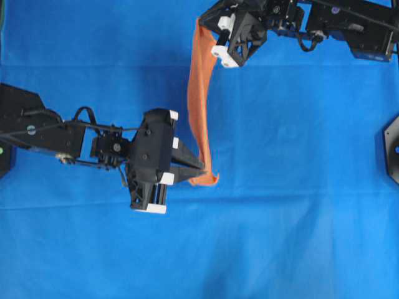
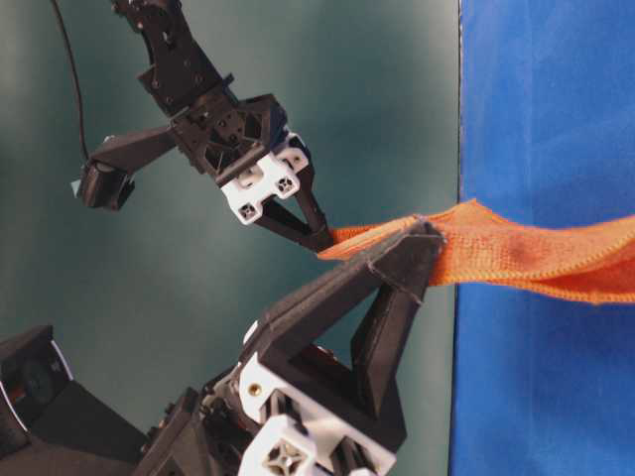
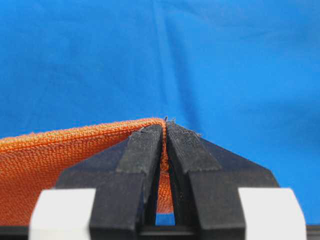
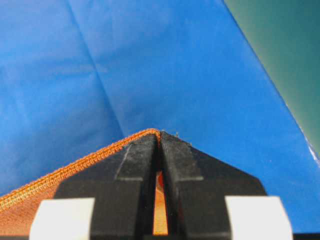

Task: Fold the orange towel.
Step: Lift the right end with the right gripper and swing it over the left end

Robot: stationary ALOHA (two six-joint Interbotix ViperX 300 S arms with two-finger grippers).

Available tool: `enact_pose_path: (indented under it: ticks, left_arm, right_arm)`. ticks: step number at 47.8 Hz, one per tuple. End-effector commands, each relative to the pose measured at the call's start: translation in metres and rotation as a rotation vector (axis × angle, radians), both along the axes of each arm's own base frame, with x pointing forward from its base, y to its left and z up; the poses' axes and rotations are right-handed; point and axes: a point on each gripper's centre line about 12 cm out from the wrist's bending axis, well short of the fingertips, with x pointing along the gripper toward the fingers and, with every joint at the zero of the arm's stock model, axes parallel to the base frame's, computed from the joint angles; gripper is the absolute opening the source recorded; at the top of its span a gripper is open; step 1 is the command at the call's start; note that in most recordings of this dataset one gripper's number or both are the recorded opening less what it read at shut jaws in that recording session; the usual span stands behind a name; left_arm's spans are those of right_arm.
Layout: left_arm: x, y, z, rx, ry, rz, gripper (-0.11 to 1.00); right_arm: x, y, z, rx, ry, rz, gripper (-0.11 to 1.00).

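A: Holding what? Where?
B: Bright orange microfibre towel [image 1: 198, 99] hung mid-air, stretched btwn left gripper [image 1: 201, 169] & right gripper [image 1: 206, 32], both clamped tight on corners, over blue cloth [image 1: 299, 187].
A: Step?
B: Lift, prob. Next: lay it over evenly.

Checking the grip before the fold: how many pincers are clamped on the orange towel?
2. The left pincer pinches the orange towel at its lower end in the overhead view; the right pincer pinches its upper end. Both are shut on a corner.
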Motion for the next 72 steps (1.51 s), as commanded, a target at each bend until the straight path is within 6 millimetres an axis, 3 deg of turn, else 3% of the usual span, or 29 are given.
enact_pose_path:
  ticks: [1,10,22,33,44,64,72]
  left_arm:
    - [0.004,-0.022,0.016,-0.001,-0.056,-0.056,0.02]
    - [0.031,-0.025,0.020,0.008,-0.140,-0.061,0.02]
    - [0.090,-0.033,0.019,0.060,-0.213,-0.081,0.02]
    - [0.115,-0.037,0.013,0.055,-0.228,-0.078,0.02]
    - [0.096,-0.037,-0.003,0.031,-0.167,-0.070,0.02]
    - [0.026,-0.035,-0.047,-0.073,-0.037,-0.028,0.02]
    - [0.012,-0.031,-0.056,-0.095,-0.036,-0.014,0.02]
  right_arm:
    - [-0.008,-0.020,0.018,-0.026,-0.037,-0.046,0.02]
    - [-0.039,-0.023,0.012,-0.008,-0.015,-0.093,0.02]
    - [-0.085,-0.012,0.006,0.007,0.008,-0.133,0.02]
    - [-0.100,-0.003,0.001,0.015,0.017,-0.135,0.02]
    - [-0.084,-0.004,-0.010,0.023,0.028,-0.111,0.02]
    - [-0.013,-0.001,-0.040,0.031,0.052,-0.004,0.02]
    - [-0.007,-0.001,-0.048,0.038,0.072,0.001,0.02]
